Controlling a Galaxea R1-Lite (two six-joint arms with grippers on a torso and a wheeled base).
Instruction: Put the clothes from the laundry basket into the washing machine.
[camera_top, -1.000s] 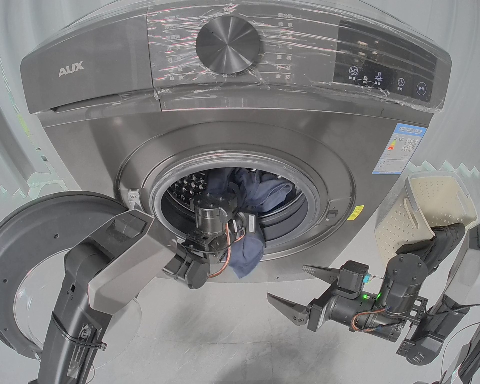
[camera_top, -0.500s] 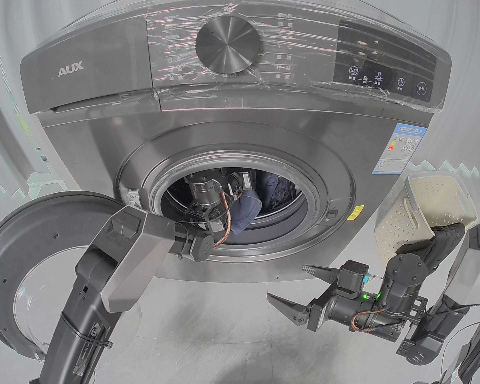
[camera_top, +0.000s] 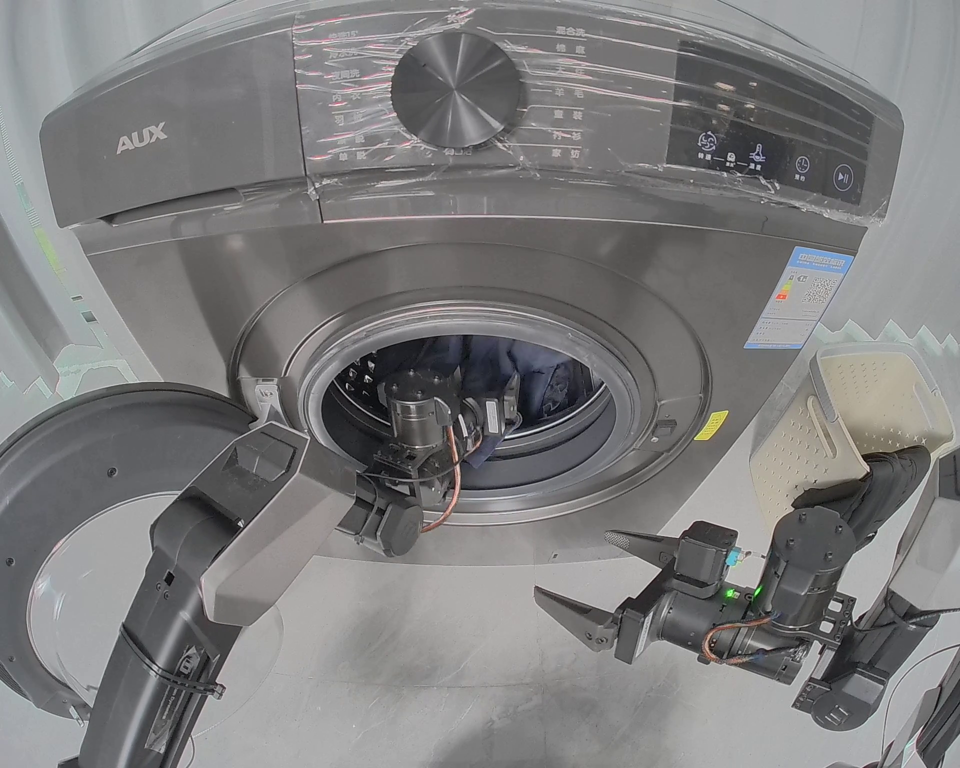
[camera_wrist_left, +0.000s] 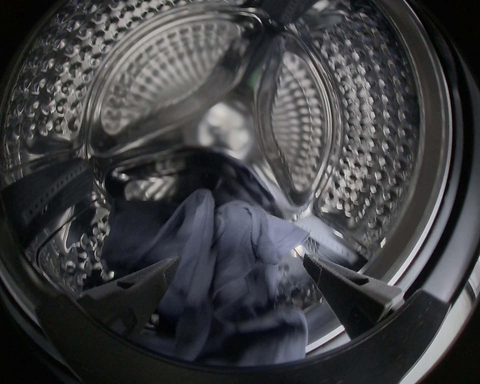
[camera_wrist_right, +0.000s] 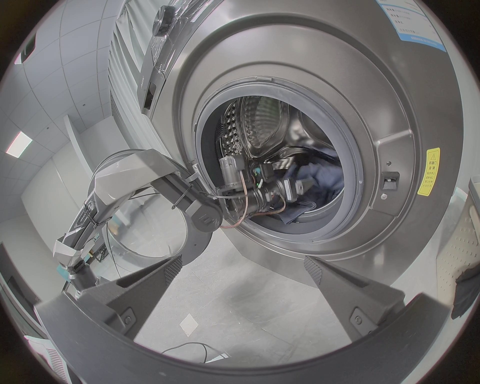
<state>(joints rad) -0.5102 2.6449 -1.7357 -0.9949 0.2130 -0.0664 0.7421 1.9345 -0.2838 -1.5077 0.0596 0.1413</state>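
Note:
The grey washing machine (camera_top: 200, 280) has its round opening facing me. A heap of dark blue clothes (camera_wrist_left: 235, 285) lies low in the steel drum (camera_wrist_left: 165, 75); the same clothes (camera_top: 535, 380) show through the opening. My left gripper (camera_wrist_left: 239, 261) is just inside the opening, open, its fingers spread in front of the heap and holding nothing. Down on the right, my right gripper (camera_top: 590, 580) hangs open and empty in front of the machine, below the opening. The white laundry basket (camera_top: 880, 390) stands tilted at the far right with a dark garment (camera_top: 885, 480) hanging out of it.
The machine's door (camera_top: 90, 480) is swung open to the left, beside my left arm (camera_top: 260, 500). Bare grey floor (camera_top: 450, 640) lies in front of the machine, between the two arms. A grey rubber seal (camera_wrist_right: 350, 145) rings the opening.
The left gripper carried the blue cloth from the opening's lower rim deep into the drum, let it go and drew back a little. The right arm has not moved.

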